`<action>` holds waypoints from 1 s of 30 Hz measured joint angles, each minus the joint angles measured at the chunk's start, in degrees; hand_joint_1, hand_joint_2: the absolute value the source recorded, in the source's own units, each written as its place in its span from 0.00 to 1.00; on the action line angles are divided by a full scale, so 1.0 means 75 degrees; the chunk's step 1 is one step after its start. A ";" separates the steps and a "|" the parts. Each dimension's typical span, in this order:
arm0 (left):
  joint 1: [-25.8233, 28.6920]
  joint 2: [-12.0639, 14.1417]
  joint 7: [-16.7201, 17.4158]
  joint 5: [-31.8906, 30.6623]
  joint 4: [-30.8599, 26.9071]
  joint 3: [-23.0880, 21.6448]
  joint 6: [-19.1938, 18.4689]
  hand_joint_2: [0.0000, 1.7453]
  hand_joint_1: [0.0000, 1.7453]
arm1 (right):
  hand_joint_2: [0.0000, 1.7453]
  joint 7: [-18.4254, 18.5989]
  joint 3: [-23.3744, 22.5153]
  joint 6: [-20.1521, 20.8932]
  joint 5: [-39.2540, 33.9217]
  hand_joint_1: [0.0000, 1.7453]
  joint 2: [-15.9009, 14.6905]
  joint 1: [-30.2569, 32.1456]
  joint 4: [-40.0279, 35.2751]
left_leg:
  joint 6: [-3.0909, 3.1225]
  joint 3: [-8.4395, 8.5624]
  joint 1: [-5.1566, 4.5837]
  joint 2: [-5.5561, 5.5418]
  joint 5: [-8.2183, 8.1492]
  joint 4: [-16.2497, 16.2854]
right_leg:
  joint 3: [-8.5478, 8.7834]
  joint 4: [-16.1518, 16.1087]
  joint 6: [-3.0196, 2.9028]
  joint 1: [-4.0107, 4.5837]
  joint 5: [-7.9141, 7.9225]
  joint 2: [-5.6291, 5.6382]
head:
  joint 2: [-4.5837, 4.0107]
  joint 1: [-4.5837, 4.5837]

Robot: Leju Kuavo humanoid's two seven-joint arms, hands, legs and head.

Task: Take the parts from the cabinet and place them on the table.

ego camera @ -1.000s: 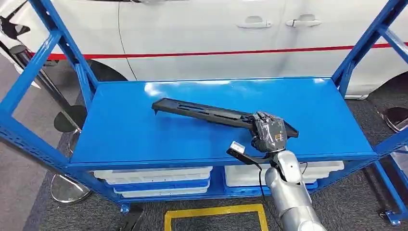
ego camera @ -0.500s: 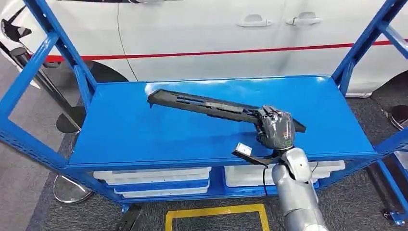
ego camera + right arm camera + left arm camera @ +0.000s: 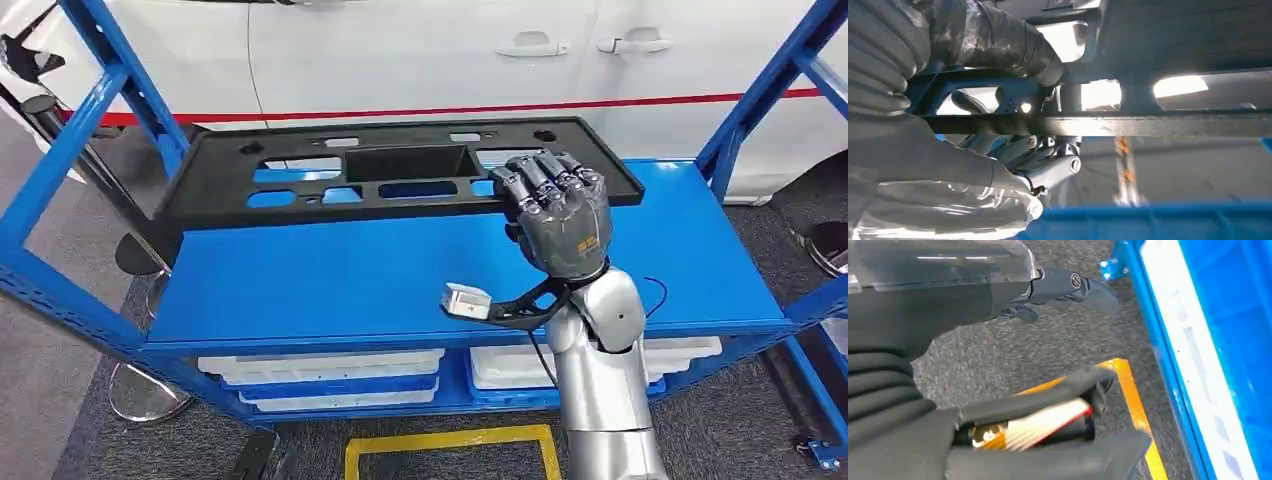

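A long black plastic panel [image 3: 400, 170] with several cut-outs is lifted off the blue shelf [image 3: 330, 280] and tilted up so its face shows. My right hand [image 3: 555, 215] grips its near edge toward the right end, fingers curled over the rim. In the right wrist view the thumb [image 3: 1013, 47] and the fingers [image 3: 1048, 170] clamp the panel's dark bar [image 3: 1128, 125]. My left hand [image 3: 1068, 287] hangs low beside the rack over grey carpet, holding nothing, with its fingers extended.
The rack's blue uprights [image 3: 120, 95] stand at both sides of the shelf. White trays [image 3: 320, 365] sit on the lower level. A white car [image 3: 450, 70] is close behind. Yellow floor tape [image 3: 450, 440] marks the carpet in front.
My right hand has raised the panel from low over the shelf and turned it up toward the camera; it was low and edge-on before.
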 joint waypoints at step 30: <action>0.0191 -0.0026 -0.0012 -0.0635 0.0000 -0.0493 0.0178 1.00 0.00 | 1.00 0.0000 0.0744 0.0006 -0.0361 1.00 0.0006 0.0213 -0.1365 | 0.0000 0.0091 -0.0066 -0.0005 -0.0070 -0.0029 | 0.0016 -0.0061 -0.0067 0.0075 0.0115 -0.0009 | 0.0000 0.0003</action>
